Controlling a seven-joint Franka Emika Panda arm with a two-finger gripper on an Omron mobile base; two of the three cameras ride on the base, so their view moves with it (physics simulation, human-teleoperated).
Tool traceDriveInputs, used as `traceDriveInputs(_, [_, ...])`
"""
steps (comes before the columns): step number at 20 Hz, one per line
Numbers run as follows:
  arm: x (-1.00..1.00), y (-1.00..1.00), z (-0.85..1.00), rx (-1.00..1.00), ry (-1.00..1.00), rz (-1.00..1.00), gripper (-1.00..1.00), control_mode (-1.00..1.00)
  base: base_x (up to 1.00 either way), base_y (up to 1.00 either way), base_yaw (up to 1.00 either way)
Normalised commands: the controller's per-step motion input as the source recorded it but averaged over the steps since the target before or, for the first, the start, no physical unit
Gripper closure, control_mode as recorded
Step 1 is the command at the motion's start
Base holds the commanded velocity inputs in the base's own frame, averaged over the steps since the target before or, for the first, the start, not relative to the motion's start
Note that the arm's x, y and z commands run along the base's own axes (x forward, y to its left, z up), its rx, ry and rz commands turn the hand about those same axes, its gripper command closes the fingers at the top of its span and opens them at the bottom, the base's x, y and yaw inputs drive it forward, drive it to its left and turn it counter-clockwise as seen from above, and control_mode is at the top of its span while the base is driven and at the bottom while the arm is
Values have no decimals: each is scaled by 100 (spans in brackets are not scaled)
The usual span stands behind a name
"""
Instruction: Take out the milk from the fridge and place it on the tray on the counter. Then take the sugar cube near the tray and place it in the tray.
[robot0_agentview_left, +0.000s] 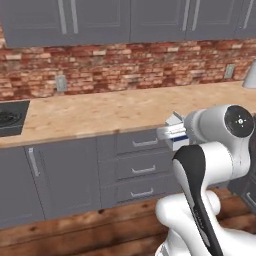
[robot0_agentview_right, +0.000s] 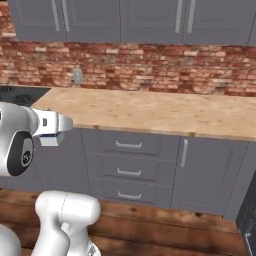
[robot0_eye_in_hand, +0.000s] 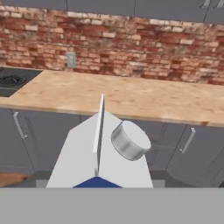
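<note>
Filling the near field of the hand view, one small white carton of milk (robot0_eye_in_hand: 101, 153), with a gabled top, a grey round cap and a blue band low on its body, is sitting upright in my gripper (robot0_agentview_left: 172, 132). I am grasping the milk with the jaws clenched on its sides; in both base views it is showing at the end of my arm, in front of the grey drawers and level with the front edge of the light tan wood-grain tabletop (robot0_agentview_right: 150, 112), not over it.

Progress, as I am judging it: removal from the fridge is complete, since the milk is already in hand. Placement on the tray is remaining, then pickup and placement of the sugar cube.

Count: one milk carton, one tabletop, one black stovetop (robot0_agentview_left: 10, 117) at its left end, three stacked drawers (robot0_agentview_right: 127, 170) with silver handles.
</note>
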Motion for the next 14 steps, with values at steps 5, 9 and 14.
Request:
traceDriveInputs(5, [0, 0, 0, 0, 0, 0, 100, 100, 75, 27, 15])
traceDriveInputs(9, [0, 0, 0, 0, 0, 0, 100, 100, 100, -76, 23])
traceDriveInputs(14, [0, 0, 0, 0, 0, 0, 100, 100, 21, 80, 1])
